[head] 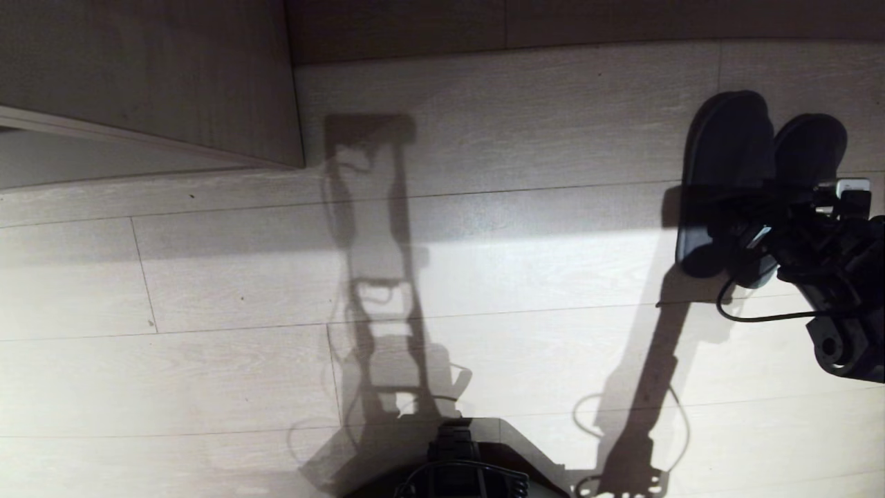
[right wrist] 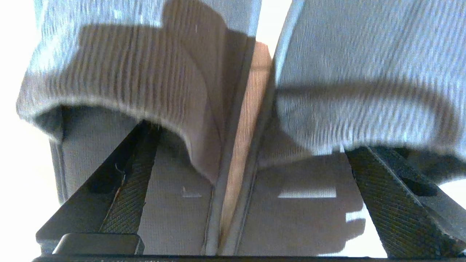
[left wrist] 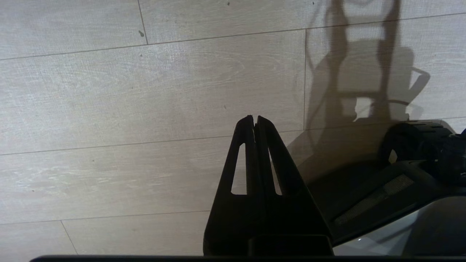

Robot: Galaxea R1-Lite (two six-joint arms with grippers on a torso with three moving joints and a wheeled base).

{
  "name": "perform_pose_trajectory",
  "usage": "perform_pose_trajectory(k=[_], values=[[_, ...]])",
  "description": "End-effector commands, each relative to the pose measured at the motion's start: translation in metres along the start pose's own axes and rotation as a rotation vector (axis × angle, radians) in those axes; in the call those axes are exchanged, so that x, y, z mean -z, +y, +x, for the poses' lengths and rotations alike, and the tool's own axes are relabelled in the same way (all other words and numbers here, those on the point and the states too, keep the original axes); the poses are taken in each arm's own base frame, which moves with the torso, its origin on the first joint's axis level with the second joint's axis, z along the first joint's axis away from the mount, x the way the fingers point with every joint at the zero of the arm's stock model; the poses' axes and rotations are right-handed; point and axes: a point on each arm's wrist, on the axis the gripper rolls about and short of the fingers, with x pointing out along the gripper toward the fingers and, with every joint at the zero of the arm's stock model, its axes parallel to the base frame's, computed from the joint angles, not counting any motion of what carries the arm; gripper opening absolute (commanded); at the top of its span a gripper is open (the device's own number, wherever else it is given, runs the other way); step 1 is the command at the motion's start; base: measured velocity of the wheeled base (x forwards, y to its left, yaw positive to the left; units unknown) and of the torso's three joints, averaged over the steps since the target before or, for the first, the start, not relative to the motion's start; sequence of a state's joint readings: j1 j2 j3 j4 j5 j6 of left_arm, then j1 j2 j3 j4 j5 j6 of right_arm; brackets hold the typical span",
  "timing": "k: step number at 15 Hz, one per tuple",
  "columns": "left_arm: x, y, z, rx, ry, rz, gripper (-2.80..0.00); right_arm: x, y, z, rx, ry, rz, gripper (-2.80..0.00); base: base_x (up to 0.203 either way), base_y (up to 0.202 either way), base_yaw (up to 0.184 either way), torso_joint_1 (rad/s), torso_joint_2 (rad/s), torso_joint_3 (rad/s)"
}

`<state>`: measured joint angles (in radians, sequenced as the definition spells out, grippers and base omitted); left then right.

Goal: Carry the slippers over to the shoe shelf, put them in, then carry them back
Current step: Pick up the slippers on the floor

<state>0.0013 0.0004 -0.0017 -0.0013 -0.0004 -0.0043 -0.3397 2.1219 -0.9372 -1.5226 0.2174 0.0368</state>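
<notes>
- My right gripper is down at the pair of dark slate-grey ribbed fabric slide slippers, jaws spread wide: one finger is poked into the opening of one slipper and the other finger sits at the mouth of its twin, so the two inner walls lie between them. Nothing is pinched yet.
- The slippers sit side by side on the pale wood-plank floor, far right of my head view, toes pointing away from me.
- My left gripper just hangs over bare floor near my base, fingers pressed together, holding nothing.
- Progress, as I read it: the slippers are on the floor and not lifted, so I'm at a pickup. I honestly can't tell from here whether this is the first carry or the trip back.
- The grey-beige laminate unit shows only as a corner at the far left, well apart from the slippers. No cubby opening is in view.
- Hard to see: my own arm and cables cover the near ends of the slippers from the head, and strong shadow swallows their detail.
</notes>
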Motion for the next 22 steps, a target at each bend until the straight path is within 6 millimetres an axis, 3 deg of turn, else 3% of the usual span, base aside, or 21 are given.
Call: perform_pose_trajectory(k=[1, 10, 11, 16, 22], values=[[0.000, 0.000, 0.000, -0.001, -0.001, 0.000, -2.80, -0.004, 0.002, 0.003, -0.009, -0.022, -0.003, 0.00, 0.000, 0.000, 0.000, 0.000, 0.00, 0.000], [0.000, 0.000, 0.000, -0.001, -0.001, -0.002, -2.80, -0.005, 0.006, 0.015, -0.032, -0.063, -0.004, 0.00, 0.000, 0.000, 0.000, 0.000, 0.00, 0.000], [0.000, 0.000, 0.000, -0.001, 0.000, -0.002, -2.80, -0.002, 0.005, 0.018, -0.031, -0.063, -0.005, -2.80, 0.000, 0.000, 0.000, 0.000, 0.00, 0.000], [0.000, 0.000, 0.000, -0.001, -0.001, -0.003, -2.80, 0.004, 0.000, 0.030, -0.029, -0.090, -0.016, -2.80, 0.000, 0.000, 0.000, 0.000, 0.00, 0.000], [0.000, 0.000, 0.000, -0.001, 0.000, -0.003, -2.80, -0.010, 0.003, 0.028, -0.083, -0.111, 0.009, -2.80, 0.000, 0.000, 0.000, 0.000, 0.00, 0.000]])
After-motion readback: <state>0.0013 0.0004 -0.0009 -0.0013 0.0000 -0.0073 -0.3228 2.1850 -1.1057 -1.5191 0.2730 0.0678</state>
